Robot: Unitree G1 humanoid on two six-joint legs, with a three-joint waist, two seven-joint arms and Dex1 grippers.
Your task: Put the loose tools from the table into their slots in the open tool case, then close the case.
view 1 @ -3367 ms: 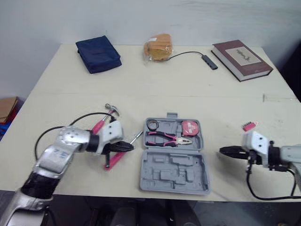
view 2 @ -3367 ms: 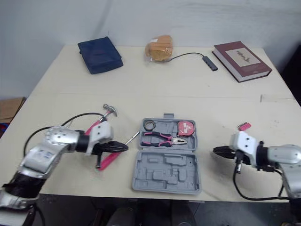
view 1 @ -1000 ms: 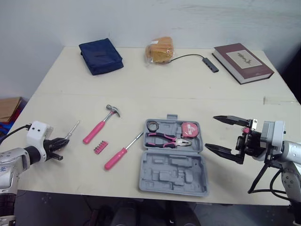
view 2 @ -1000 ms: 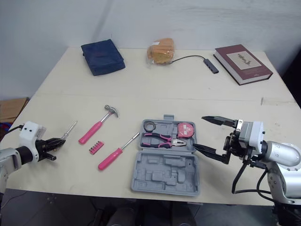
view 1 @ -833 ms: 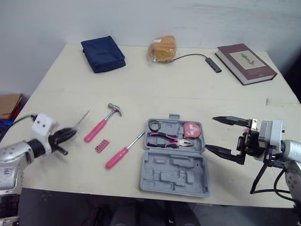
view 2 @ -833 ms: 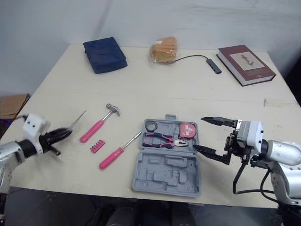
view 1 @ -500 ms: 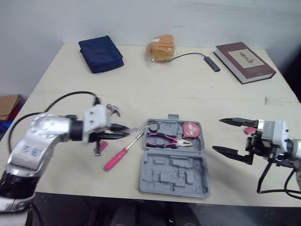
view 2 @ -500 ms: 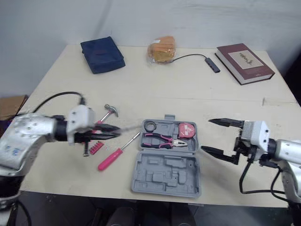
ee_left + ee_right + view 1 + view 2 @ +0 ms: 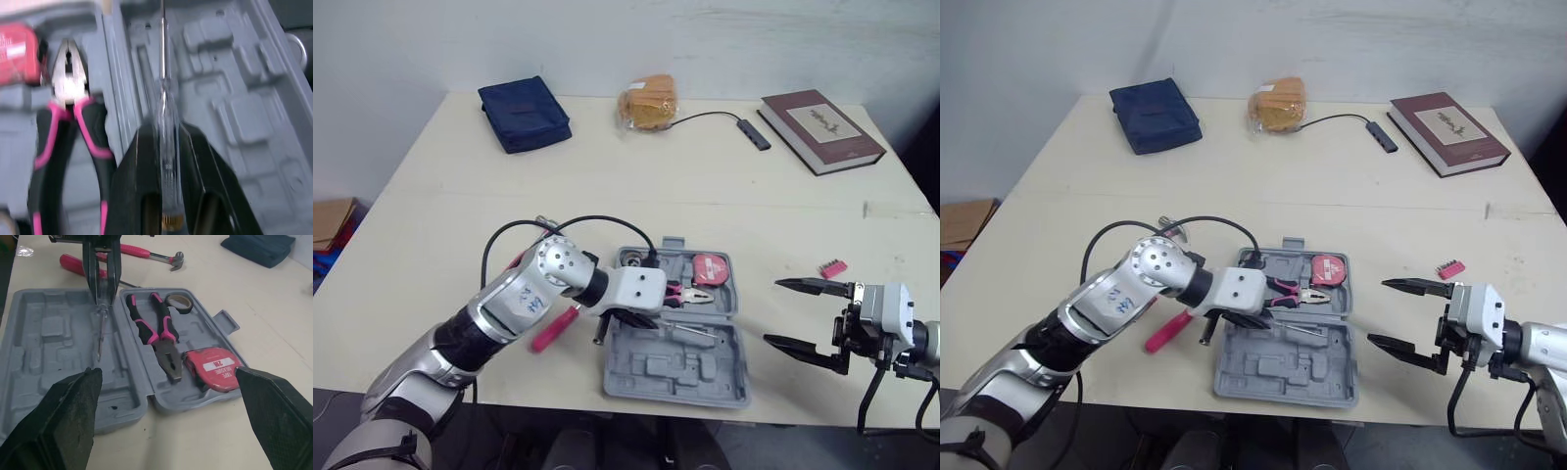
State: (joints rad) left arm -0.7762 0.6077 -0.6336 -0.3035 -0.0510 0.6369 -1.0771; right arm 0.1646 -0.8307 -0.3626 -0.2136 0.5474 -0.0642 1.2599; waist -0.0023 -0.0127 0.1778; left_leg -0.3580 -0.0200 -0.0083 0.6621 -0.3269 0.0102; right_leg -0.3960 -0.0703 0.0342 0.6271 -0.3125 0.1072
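The grey tool case (image 9: 705, 370) lies open at the table's front middle. Pink-handled pliers (image 9: 683, 292), a red tape measure (image 9: 710, 267) and a black tape roll (image 9: 631, 259) sit in its far half. My left gripper (image 9: 641, 318) is shut on a thin clear-handled screwdriver (image 9: 164, 112), whose shaft lies low over the near half's moulded slots. A pink screwdriver (image 9: 551, 330) lies left of the case, partly under my left arm. The hammer's head (image 9: 544, 223) peeks out behind that arm. My right gripper (image 9: 771, 313) stands open right of the case, holding nothing.
A pink bit holder (image 9: 832, 267) lies on the table beyond my right gripper. Along the far edge are a navy pouch (image 9: 524, 113), a bagged bun (image 9: 646, 101), a cabled hub (image 9: 751, 128) and a brown book (image 9: 822, 127).
My left arm has swung right from the table's left side, carrying the thin screwdriver over the case's near half. The right gripper has drawn slightly right, now open.
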